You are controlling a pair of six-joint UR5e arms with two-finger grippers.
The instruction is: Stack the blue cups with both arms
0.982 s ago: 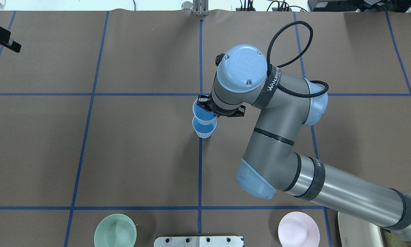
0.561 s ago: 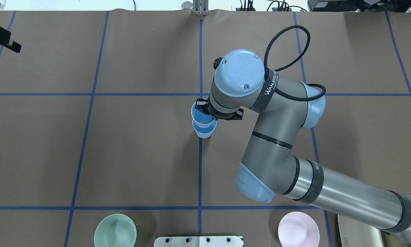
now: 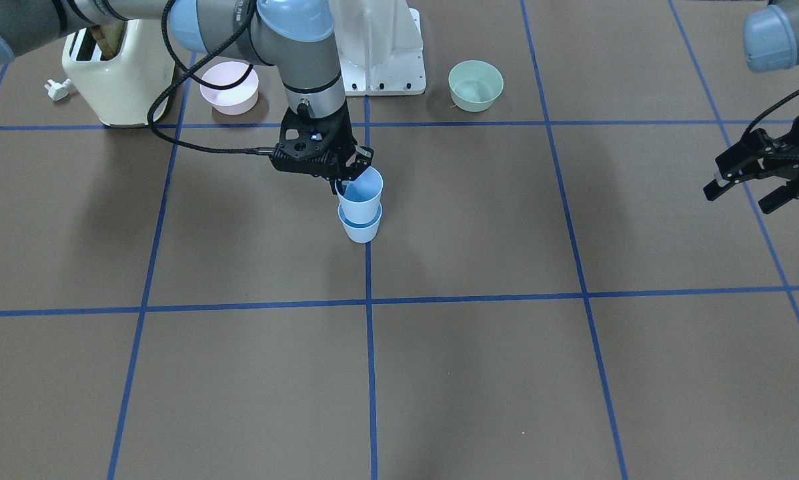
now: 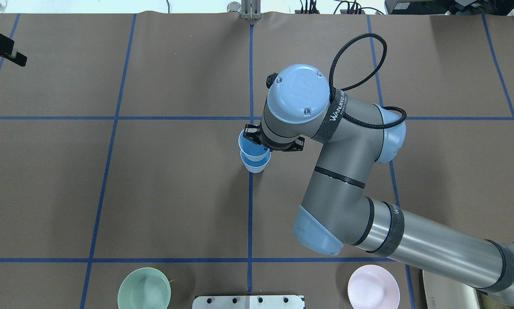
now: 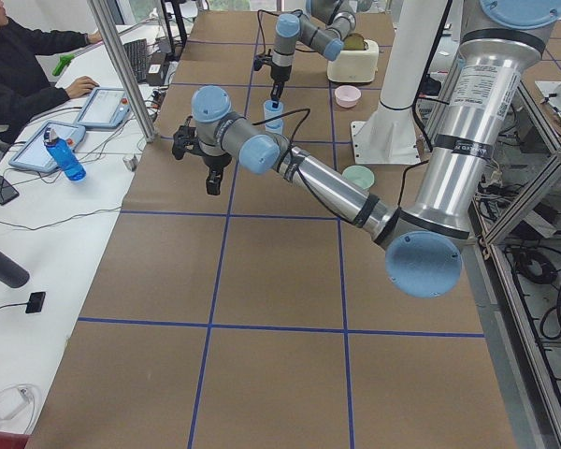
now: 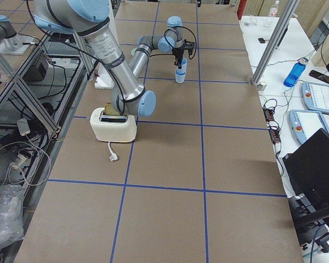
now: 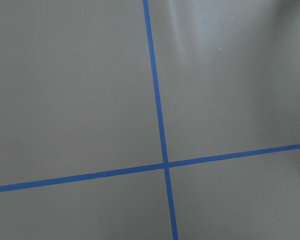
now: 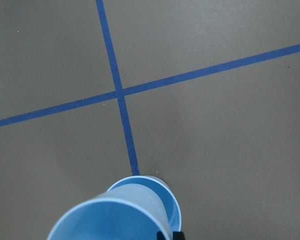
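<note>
Blue cup (image 3: pixel 361 193) deeper inside lower cup (image 3: pixel 360 231)

The near left gripper (image 5: pixel 204 166) hung over the brown table (image 5: pixel 262 281). Farther off, the right gripper (image 5: pixel 275 92) met the upper blue cup (image 5: pixel 272 108), nested in the lower cup (image 5: pixel 275 126).

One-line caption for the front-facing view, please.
Mid-stack: the right gripper holds the upper blue cup partly inside the lower blue cup; the left gripper hangs open, empty.
</note>
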